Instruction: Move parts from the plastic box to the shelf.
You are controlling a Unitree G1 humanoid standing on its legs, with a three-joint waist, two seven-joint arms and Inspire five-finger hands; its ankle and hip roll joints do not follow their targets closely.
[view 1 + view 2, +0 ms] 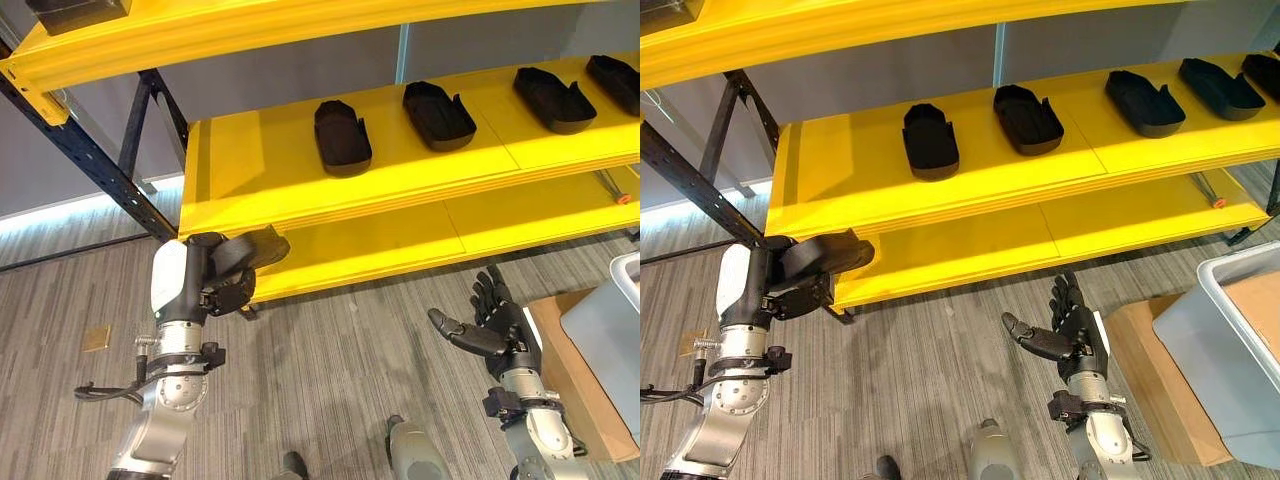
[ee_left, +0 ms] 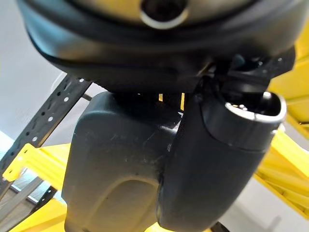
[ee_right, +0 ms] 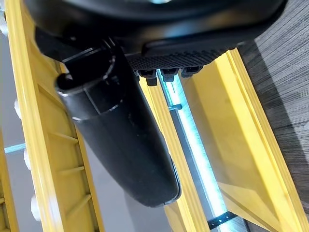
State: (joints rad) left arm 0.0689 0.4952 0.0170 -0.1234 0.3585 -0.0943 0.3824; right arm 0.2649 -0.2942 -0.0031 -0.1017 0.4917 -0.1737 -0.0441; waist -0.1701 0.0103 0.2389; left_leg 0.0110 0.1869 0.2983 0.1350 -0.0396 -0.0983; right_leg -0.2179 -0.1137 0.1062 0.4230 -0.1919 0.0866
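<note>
Grey carpet floor, yellow shelf point(image 1: 300, 190) ahead, row of black parts point(image 1: 342, 136) on middle level.
Left eye: left robot hand point(image 1: 225, 275) clamped on black part point(image 1: 262, 247), near shelf edge.
Right eye: right robot hand point(image 1: 1065, 335) fingers apart, empty; plastic box point(image 1: 1230, 330) beside it.
Left wrist: held part close against hand.
Judgement: placing step; next needs lift onto free shelf space left of row.
</note>
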